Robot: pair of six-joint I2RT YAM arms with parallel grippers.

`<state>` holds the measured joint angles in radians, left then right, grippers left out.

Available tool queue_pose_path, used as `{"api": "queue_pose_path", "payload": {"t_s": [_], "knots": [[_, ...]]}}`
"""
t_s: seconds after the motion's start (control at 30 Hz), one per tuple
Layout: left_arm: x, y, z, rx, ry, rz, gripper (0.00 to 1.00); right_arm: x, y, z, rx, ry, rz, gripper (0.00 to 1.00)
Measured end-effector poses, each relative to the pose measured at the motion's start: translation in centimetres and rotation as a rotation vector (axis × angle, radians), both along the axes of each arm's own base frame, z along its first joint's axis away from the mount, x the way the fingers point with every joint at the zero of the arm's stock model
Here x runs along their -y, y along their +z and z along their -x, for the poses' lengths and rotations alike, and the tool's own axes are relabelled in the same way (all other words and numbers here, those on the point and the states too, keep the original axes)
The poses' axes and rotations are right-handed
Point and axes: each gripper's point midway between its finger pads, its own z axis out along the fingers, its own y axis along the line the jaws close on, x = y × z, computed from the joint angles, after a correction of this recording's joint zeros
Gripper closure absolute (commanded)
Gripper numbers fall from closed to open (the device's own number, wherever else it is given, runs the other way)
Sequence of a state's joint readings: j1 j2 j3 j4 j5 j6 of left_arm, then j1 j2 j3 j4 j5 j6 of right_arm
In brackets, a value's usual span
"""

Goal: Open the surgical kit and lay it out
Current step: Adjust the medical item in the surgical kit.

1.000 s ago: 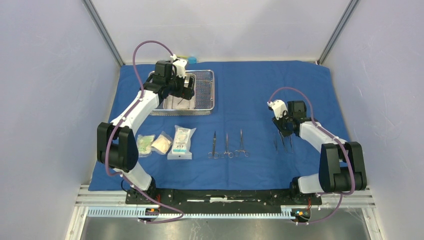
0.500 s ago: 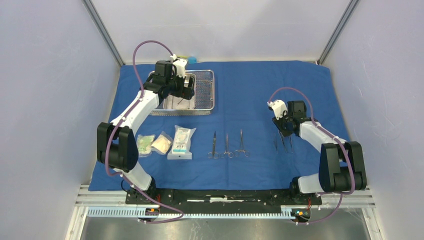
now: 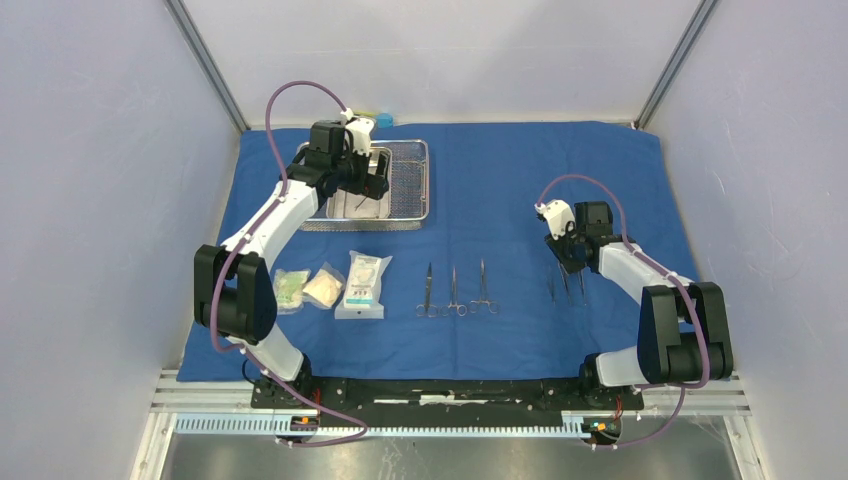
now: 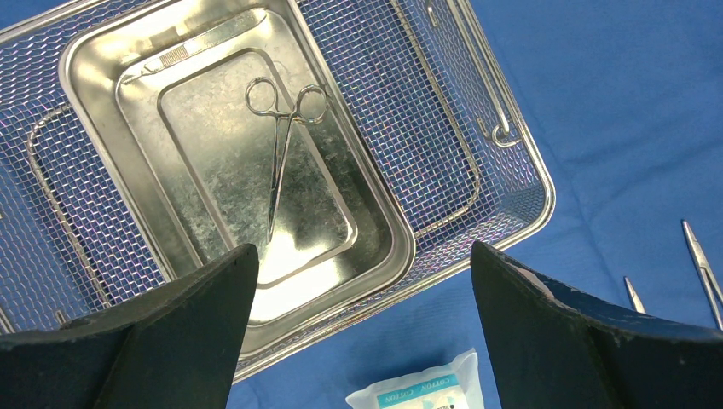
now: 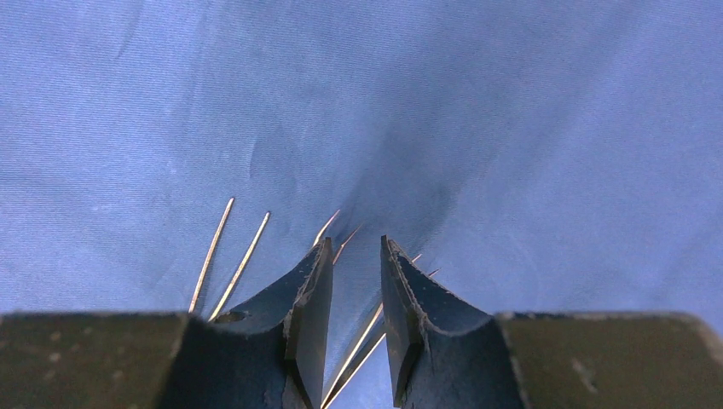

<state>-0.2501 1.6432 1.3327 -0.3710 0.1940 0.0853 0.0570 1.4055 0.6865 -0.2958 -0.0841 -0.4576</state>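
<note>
White-shelled left arm (image 3: 268,215) and right arm (image 3: 625,262), chunky black joints, a purple cable (image 3: 300,88) looped off each, white camera (image 3: 555,215) at each wrist; matte black wedge-shaped fingers (image 4: 153,341), edges worn and chipped

**Bright, even light, some glare**

Soft light falls from above. The steel pan (image 4: 205,196) glints with mottled glare in the left wrist view. A dim shadow darkens the blue cloth (image 5: 511,102) ahead of the right jaws.

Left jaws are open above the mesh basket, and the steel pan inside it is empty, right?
Not quite. The steel pan is not empty: a ring-handled instrument lies in it, as the left wrist view shows. The left gripper is indeed open above the mesh basket.
</note>
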Motion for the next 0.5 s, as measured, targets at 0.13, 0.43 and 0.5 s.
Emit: {"api": "queue_pose_path", "payload": {"t_s": [0.13, 0.43, 0.5], "knots": [[0.0, 0.0, 0.0, -0.001, 0.0, 0.0, 0.0, 0.0, 0.0, 0.0, -0.001, 0.001, -0.002, 0.65], [0.0, 0.0, 0.0, -0.001, 0.0, 0.0, 0.0, -0.3, 0.7, -0.4, 0.008, 0.007, -0.017, 0.64], [0.0, 0.0, 0.0, -0.001, 0.0, 0.0, 0.0, -0.4, 1.3, -0.7, 0.022, 0.007, -0.021, 0.64]]}}
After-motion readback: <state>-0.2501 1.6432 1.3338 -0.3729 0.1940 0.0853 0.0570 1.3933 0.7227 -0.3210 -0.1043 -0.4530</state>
